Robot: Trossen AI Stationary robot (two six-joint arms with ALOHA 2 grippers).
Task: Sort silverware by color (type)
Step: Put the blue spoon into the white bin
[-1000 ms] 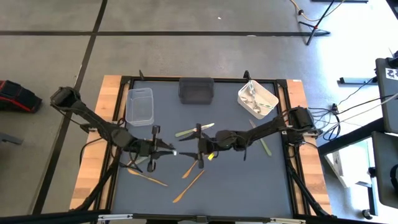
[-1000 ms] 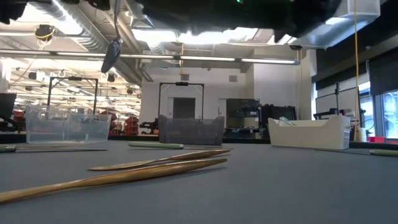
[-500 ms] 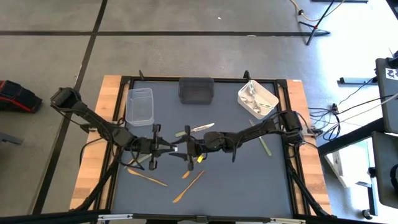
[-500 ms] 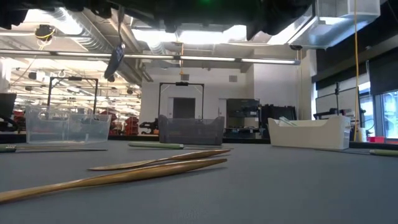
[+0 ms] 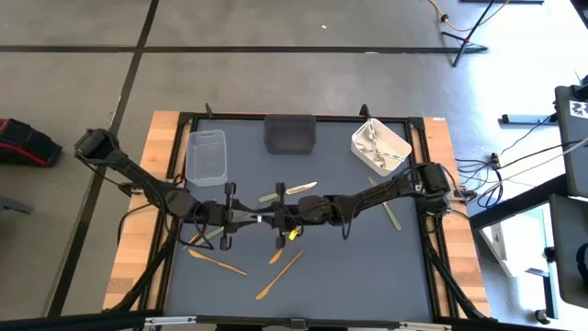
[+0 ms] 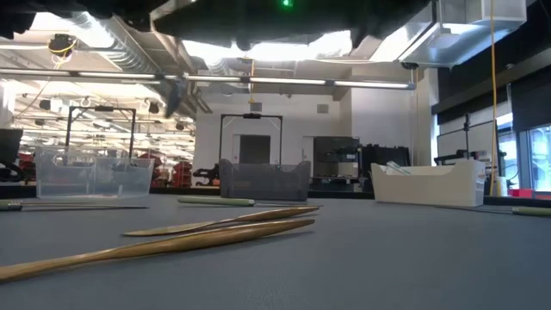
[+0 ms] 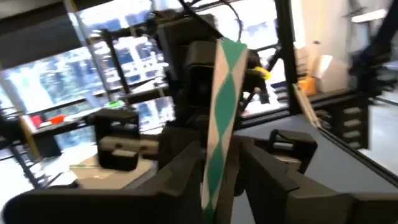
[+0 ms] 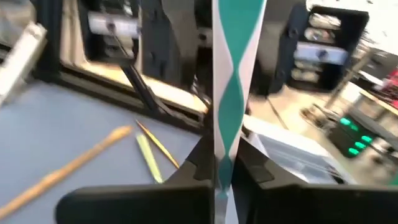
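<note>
Above the middle of the table my two grippers meet at one piece of silverware, a slim piece with a green-and-white diamond-patterned handle [image 7: 222,93]. My left gripper [image 5: 250,216] is open, its fingers [image 7: 267,171] standing on either side of the handle. My right gripper [image 5: 281,220] faces it from the table's right and is shut on the same handle [image 8: 231,74]. Gold pieces [image 5: 278,274] and pale green pieces [image 5: 273,196] lie flat on the grey mat. The piece's working end is hidden. My right gripper pinches the patterned handle [image 8: 225,146] between its two fingers, coming level from the table's right side. The handle runs across the fingers, and the piece is lifted clear of the mat.
A clear tub [image 5: 207,156], a dark grey tub [image 5: 290,131] and a white tub [image 5: 380,145] holding silver pieces stand along the far edge. More pieces lie at the mat's right [image 5: 391,214] and left [image 5: 219,262]. In the low view gold pieces [image 6: 224,226] lie in front.
My right gripper has gone toward the table's left, up to my left gripper, and has shut on the patterned handle. The dark end that hung down in the low view still shows there.
</note>
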